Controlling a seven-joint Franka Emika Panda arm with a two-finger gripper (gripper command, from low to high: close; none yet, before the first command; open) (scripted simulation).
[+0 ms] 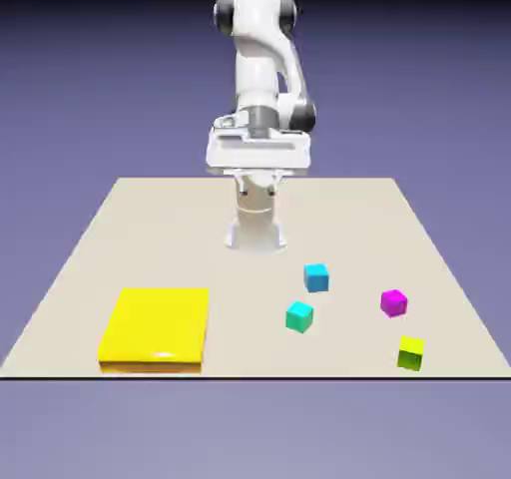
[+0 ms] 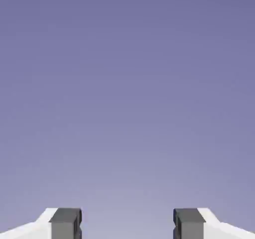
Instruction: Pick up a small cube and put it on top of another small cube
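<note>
Exterior view, taking the yellow slab (image 1: 155,325) at the table's (image 1: 90,238) near edge as landmark: the yellow-green cube (image 1: 410,352) lies far to its right, the small magenta cube (image 1: 393,302) just behind that one. Two cyan cubes (image 1: 299,316) (image 1: 316,277) sit between slab and magenta cube. Further back, the gripper (image 2: 127,225) stands released and empty; its fingertips (image 2: 64,223) are cut off in the hand view, which shows only backdrop.

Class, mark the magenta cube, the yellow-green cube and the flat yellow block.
magenta cube (image 1: 393,302), exterior view, front faces.
yellow-green cube (image 1: 410,352), exterior view, front faces.
flat yellow block (image 1: 156,325), exterior view, top face.
</note>
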